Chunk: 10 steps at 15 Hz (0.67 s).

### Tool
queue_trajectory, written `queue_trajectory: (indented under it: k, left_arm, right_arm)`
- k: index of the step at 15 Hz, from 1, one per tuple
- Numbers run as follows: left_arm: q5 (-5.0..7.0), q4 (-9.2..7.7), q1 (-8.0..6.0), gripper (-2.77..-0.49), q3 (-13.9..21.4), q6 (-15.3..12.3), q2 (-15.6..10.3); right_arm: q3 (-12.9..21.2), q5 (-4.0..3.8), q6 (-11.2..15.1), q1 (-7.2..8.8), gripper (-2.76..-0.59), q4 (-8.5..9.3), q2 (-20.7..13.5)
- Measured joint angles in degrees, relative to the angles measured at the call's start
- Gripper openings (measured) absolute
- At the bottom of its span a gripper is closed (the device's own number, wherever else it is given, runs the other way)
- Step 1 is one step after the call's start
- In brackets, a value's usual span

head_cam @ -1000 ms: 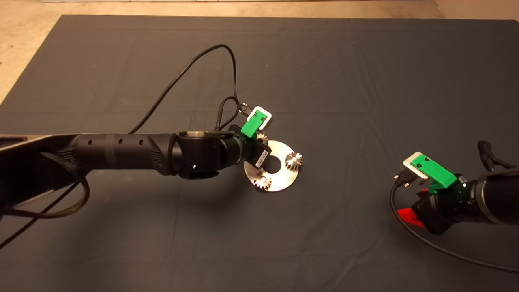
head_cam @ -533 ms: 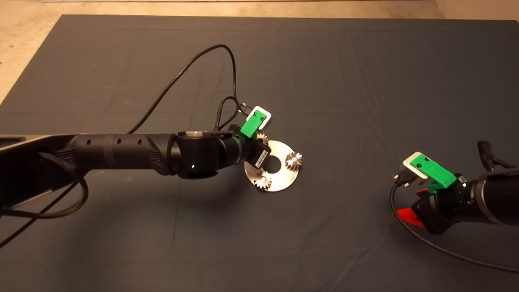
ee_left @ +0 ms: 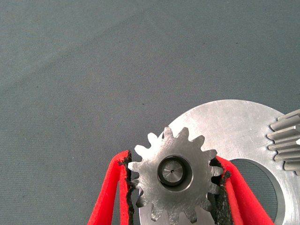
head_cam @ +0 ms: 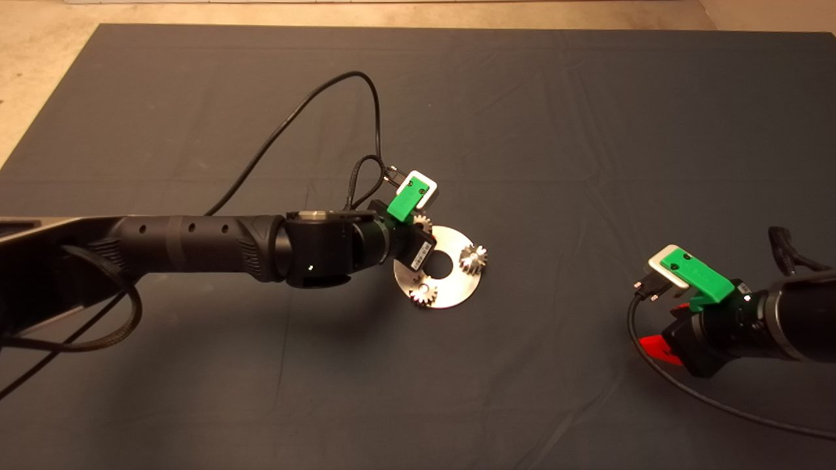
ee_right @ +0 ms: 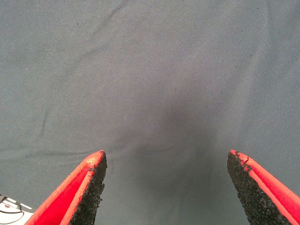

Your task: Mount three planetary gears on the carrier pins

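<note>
The shiny steel disc [head_cam: 452,291] lies mid-mat. Two planetary gears [head_cam: 473,258] [head_cam: 423,293] sit on carrier pins on it. My left gripper [head_cam: 419,230] reaches over the disc's far-left edge and covers most of a third gear [head_cam: 423,220]. In the left wrist view that gear [ee_left: 173,180] rests on the disc [ee_left: 234,124], a pin's end [ee_left: 172,170] shows in its bore, and both pads of the gripper [ee_left: 173,160] press on its teeth. Another gear's edge [ee_left: 287,140] shows beside it. My right gripper [head_cam: 666,329] [ee_right: 166,157] stands open at the right edge over bare mat.
Black cables [head_cam: 307,108] loop from the left wrist over the mat behind the disc. Another cable [head_cam: 712,399] trails from the right arm along the lower right. Pale floor [head_cam: 46,46] shows beyond the mat's far edge.
</note>
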Motion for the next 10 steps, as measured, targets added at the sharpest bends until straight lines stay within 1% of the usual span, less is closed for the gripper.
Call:
queue_trajectory:
  k: [3,4,6,8,9,10]
  left_arm:
    - [0.0,0.13,0.0,-2.5,0.0,0.0,0.0]
    - [0.0,0.23,0.0,-2.42,0.0,0.0,0.0]
    - [-0.02,0.37,0.0,-2.38,0.0,0.0,0.0]
    - [-0.06,0.45,0.0,-2.26,0.0,0.0,0.0]
    - [-0.53,1.3,-0.01,-2.21,0.0,0.0,0.0]
    - [-0.67,2.16,-0.04,-2.21,0.0,0.0,0.0]
  right_arm:
    - [0.0,-0.01,0.0,0.02,-1.47,-0.01,0.0]
    - [0.0,0.0,0.0,0.0,-1.47,-0.01,0.0]
    - [0.0,0.0,0.0,0.0,-1.47,-0.01,0.0]
    - [0.0,0.0,0.0,0.0,-1.47,-0.01,0.0]
    - [0.0,0.0,0.0,0.0,-1.47,-0.01,0.0]
    - [0.0,0.0,0.0,0.0,-1.47,-0.01,0.0]
